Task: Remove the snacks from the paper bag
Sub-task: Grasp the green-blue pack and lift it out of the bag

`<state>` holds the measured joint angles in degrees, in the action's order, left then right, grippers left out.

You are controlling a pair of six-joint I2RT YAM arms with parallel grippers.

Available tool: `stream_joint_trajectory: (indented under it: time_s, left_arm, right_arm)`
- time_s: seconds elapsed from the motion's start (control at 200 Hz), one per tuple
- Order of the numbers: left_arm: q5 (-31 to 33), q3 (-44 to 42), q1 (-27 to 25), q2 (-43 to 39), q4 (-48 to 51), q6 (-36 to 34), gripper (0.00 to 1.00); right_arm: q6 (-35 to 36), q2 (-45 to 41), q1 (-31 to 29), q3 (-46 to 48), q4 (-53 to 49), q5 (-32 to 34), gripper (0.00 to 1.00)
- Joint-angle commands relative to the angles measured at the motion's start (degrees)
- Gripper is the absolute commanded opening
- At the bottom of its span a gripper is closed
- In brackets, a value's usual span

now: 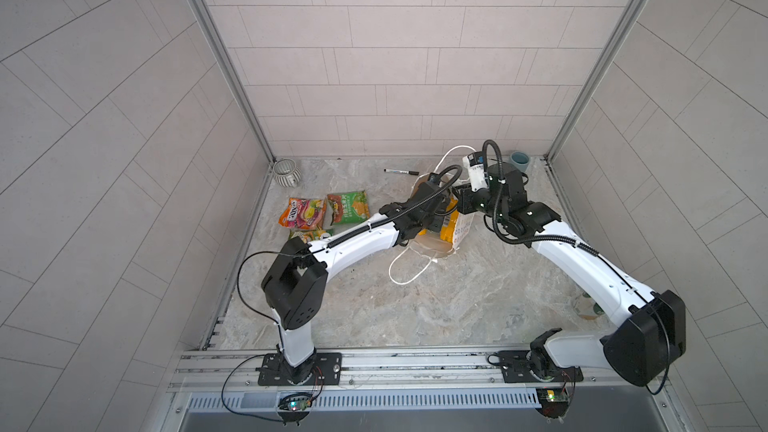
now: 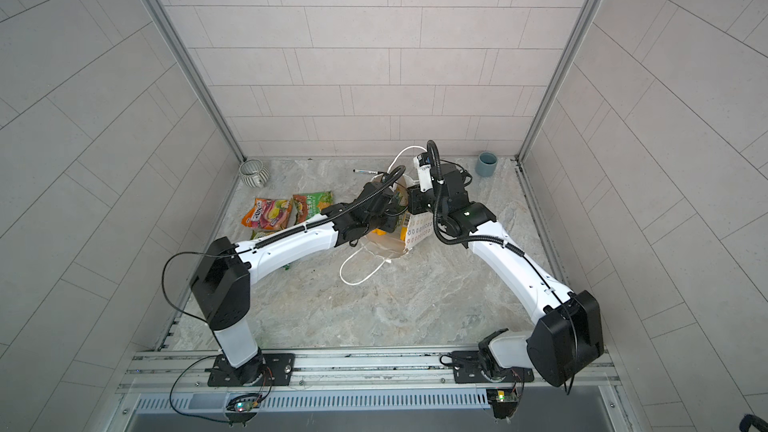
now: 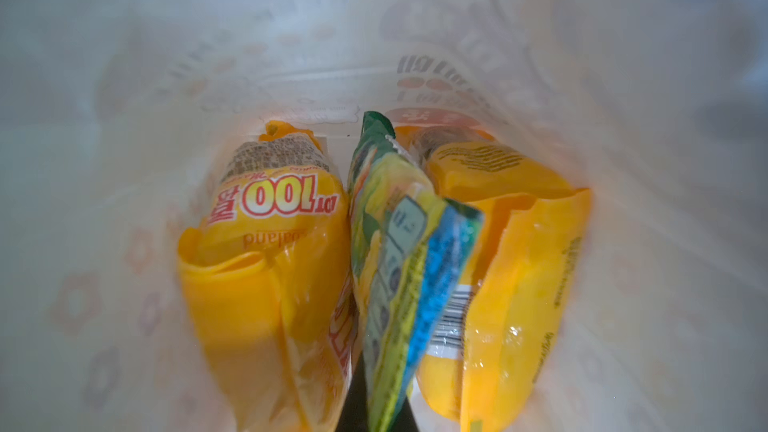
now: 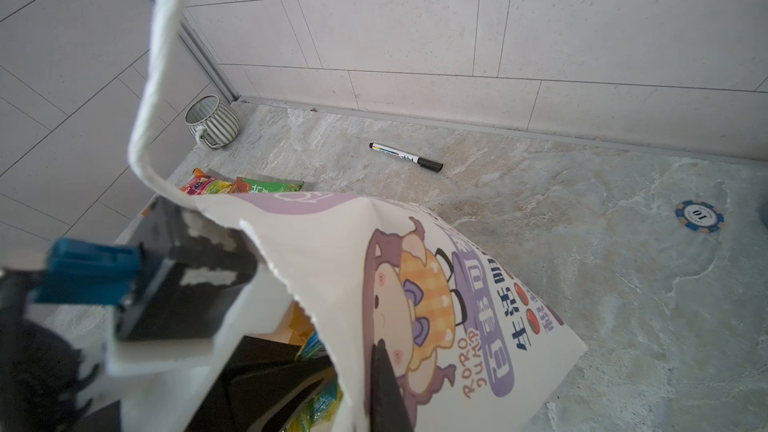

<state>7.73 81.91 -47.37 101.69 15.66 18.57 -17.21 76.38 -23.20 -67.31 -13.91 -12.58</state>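
The white paper bag (image 1: 462, 229) (image 2: 417, 235) stands open at the back middle of the table, its cartoon-girl face (image 4: 436, 284) turned to the right wrist camera. My left gripper (image 3: 382, 413) is down inside it. It is shut on the end of a green snack packet (image 3: 399, 268) that stands between two yellow-orange packets (image 3: 257, 276) (image 3: 528, 268). My right gripper (image 4: 357, 367) is shut on the bag's upper wall, one finger inside and one outside. Three snacks lie left of the bag: an orange-and-magenta packet (image 1: 302, 213) and two green ones (image 1: 348, 206) (image 1: 311, 235).
A ribbed grey mug (image 1: 286, 172) sits in the back left corner and a blue-grey cup (image 1: 519, 161) at the back right. A black marker pen (image 1: 401, 171) lies near the back wall. A blue chip (image 4: 699, 216) lies to the right of the bag. A cord handle (image 1: 409, 272) loops forward.
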Motion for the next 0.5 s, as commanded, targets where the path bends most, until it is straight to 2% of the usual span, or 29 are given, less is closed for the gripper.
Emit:
stream_joint_trajectory:
  time_s: [0.0, 0.495]
  left_arm:
    - [-0.34, -1.08, 0.08, -5.15, -1.5, -0.35, 0.0]
    - [-4.79, 0.64, 0.06, -12.96, 6.2, -3.71, 0.0]
  right_arm:
    - [-0.9, -0.89, -0.18, 0.74, -0.51, -0.52, 0.0]
    - [-0.99, -1.59, 0.15, 0.72, -0.41, -0.21, 0.0]
